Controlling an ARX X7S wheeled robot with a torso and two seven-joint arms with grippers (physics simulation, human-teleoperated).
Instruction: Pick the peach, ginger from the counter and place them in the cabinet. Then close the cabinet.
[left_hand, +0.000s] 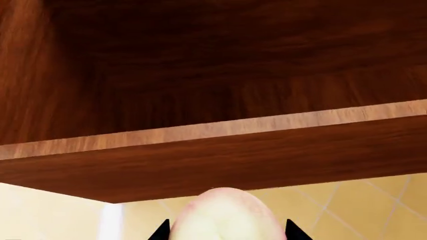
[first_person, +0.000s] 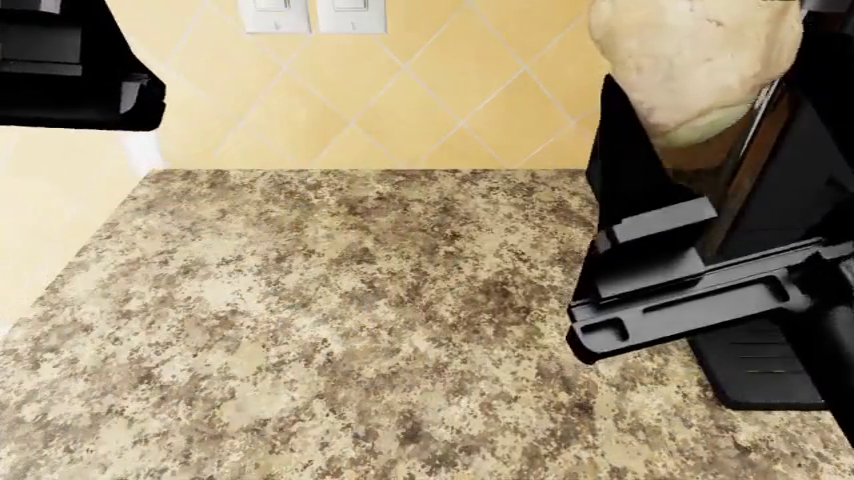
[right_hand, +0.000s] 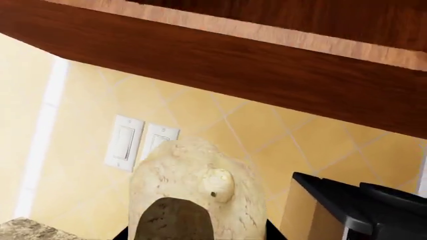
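The peach (left_hand: 225, 216), pale cream-green with a pink rim, sits between the black fingertips of my left gripper (left_hand: 225, 235), which is shut on it. It hangs just below the front edge of the brown wooden cabinet (left_hand: 200, 165), whose open inside shows above. My right gripper (right_hand: 193, 235) is shut on the beige knobby ginger (right_hand: 193, 187), held up under the cabinet's underside (right_hand: 267, 75). In the head view the ginger (first_person: 687, 60) is raised at the top right, high above the speckled counter (first_person: 334, 330). The cabinet door is out of view.
A yellow tiled wall (first_person: 400, 100) with white light switches (first_person: 314, 14) backs the counter. A dark boxy object (right_hand: 360, 205) stands beside the ginger in the right wrist view. My left arm (first_person: 67, 70) crosses the head view's upper left corner.
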